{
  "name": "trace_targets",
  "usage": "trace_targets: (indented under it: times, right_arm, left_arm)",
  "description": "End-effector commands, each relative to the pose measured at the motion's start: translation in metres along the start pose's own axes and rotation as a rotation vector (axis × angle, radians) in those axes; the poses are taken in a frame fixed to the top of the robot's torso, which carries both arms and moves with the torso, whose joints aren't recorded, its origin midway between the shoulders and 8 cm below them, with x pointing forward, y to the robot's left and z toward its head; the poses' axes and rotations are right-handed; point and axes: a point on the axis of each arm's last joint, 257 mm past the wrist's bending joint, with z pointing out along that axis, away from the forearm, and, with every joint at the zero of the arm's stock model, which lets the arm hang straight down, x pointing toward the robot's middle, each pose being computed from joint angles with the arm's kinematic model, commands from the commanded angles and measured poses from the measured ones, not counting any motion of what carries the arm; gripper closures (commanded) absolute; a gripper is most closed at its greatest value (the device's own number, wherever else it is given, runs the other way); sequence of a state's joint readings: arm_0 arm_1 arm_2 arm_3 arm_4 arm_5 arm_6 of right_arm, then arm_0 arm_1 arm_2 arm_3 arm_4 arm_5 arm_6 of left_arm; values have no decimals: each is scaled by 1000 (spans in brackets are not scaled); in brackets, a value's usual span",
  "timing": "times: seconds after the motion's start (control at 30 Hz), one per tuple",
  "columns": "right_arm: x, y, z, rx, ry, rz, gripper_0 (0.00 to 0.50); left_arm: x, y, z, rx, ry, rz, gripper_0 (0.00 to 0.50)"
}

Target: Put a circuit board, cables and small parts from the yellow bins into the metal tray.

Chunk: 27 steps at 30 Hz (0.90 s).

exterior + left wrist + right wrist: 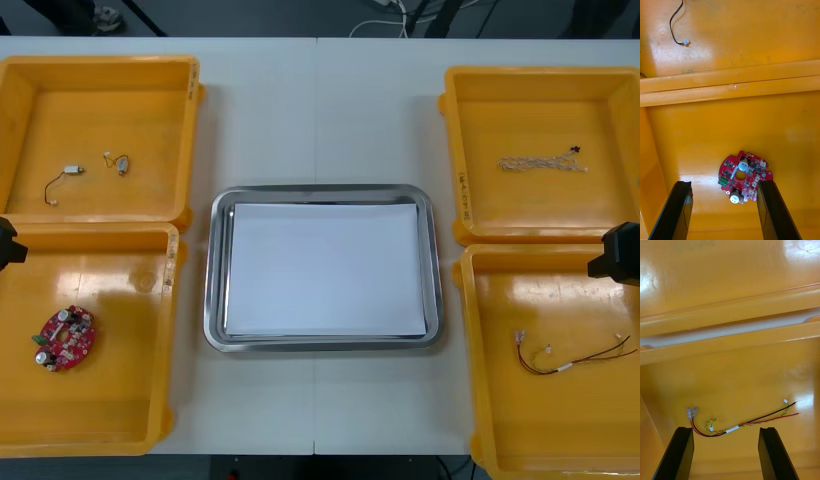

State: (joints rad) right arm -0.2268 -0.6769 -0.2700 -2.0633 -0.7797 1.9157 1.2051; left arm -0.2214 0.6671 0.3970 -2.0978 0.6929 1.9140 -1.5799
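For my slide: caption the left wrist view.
Open left end effector hovers over the red board in a yellow bin.

No text, number or brand can be read. Small dark marks on the rims of the far right yellow bin point(462, 182) and near left yellow bin point(171, 262) are too small to make out. The white band on the red, black and yellow cable point(763, 419), just beyond the right gripper point(725, 430), carries no legible print.
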Motion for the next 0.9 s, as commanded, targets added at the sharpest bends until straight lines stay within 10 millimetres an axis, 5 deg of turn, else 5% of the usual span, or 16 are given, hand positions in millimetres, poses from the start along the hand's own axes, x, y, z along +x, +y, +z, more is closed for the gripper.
trace_targets:
  times: [0.03, 0.9]
  right_arm:
    - [-3, -3, -8, 0, -28, -10, 0]
    - [-3, -3, -8, 0, -28, -10, 0]
  left_arm:
    - [5, 3, -2, -10, -3, -123, 0]
    - [5, 3, -2, -10, -3, -123, 0]
